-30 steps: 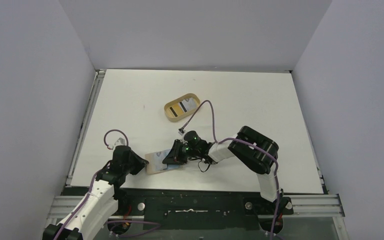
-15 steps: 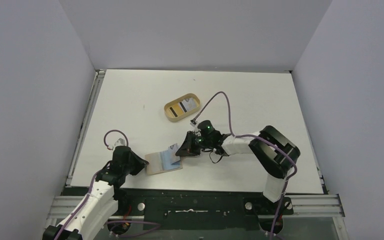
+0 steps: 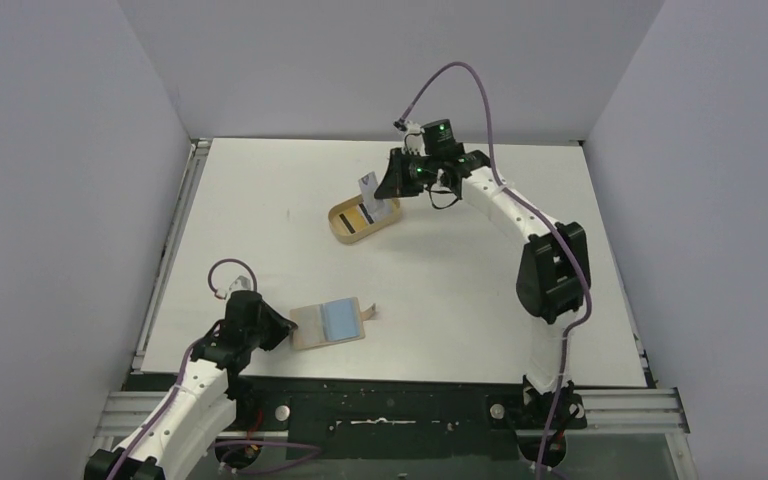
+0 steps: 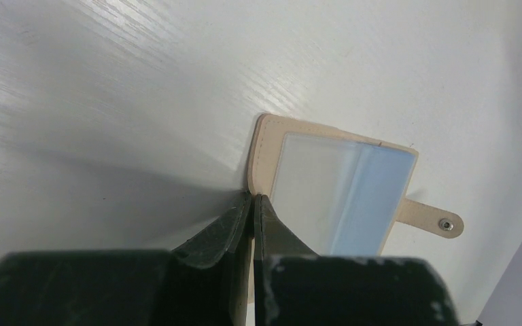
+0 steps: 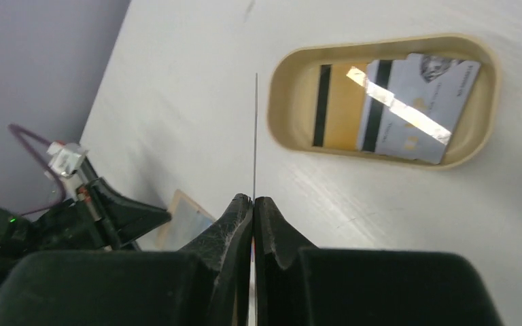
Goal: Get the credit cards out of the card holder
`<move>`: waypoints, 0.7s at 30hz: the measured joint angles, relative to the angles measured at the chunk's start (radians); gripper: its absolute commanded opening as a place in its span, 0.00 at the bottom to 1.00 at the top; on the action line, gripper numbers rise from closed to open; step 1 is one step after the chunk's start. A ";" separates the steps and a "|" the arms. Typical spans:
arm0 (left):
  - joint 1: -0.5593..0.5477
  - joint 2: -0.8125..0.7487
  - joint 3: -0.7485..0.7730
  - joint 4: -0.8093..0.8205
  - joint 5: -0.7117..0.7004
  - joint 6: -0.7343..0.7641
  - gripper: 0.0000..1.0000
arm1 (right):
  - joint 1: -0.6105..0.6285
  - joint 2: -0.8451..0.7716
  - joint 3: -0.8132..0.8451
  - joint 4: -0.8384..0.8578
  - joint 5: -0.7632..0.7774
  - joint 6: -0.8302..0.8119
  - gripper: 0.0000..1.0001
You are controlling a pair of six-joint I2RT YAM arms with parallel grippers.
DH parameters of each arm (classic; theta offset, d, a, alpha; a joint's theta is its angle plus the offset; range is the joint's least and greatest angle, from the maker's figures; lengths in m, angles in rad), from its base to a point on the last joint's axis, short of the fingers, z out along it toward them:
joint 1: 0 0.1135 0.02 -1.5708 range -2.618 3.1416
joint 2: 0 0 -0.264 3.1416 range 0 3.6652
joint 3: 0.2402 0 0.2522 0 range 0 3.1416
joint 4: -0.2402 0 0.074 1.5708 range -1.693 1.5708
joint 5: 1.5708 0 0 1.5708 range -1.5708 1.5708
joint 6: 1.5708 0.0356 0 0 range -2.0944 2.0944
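Note:
The card holder (image 3: 328, 322) lies open near the front edge, tan outside and light blue inside (image 4: 333, 193), its snap tab (image 4: 442, 223) pointing right. My left gripper (image 3: 282, 328) is shut on its left tan edge (image 4: 252, 198). My right gripper (image 3: 382, 184) hangs above the oval tray, shut on one credit card (image 3: 367, 187). In the right wrist view that card appears edge-on as a thin line (image 5: 255, 136) rising from the shut jaws. Two other credit cards (image 5: 414, 112) with black stripes lie in the tray.
The oval tan wooden tray (image 3: 337, 224) sits at mid table, its rim (image 5: 275, 102) just right of the held card. Grey walls enclose the table on three sides. A purple cable loops over the right arm (image 3: 550, 260).
My right gripper left the card holder with a card and carried it up and back, to above the tray. The left gripper and the card holder stayed put.

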 measured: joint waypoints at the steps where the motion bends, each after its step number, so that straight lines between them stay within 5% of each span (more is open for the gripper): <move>1: -0.001 0.001 0.001 0.000 0.000 0.000 0.00 | -0.013 0.055 0.067 -0.034 0.003 -0.035 0.00; 9: -0.005 0.002 0.002 -0.004 0.000 0.001 0.00 | -0.036 0.384 0.294 -0.269 0.024 -0.176 0.00; 21: -0.006 0.008 0.006 -0.008 0.000 0.001 0.00 | -0.069 0.406 0.378 -0.309 0.000 -0.218 0.00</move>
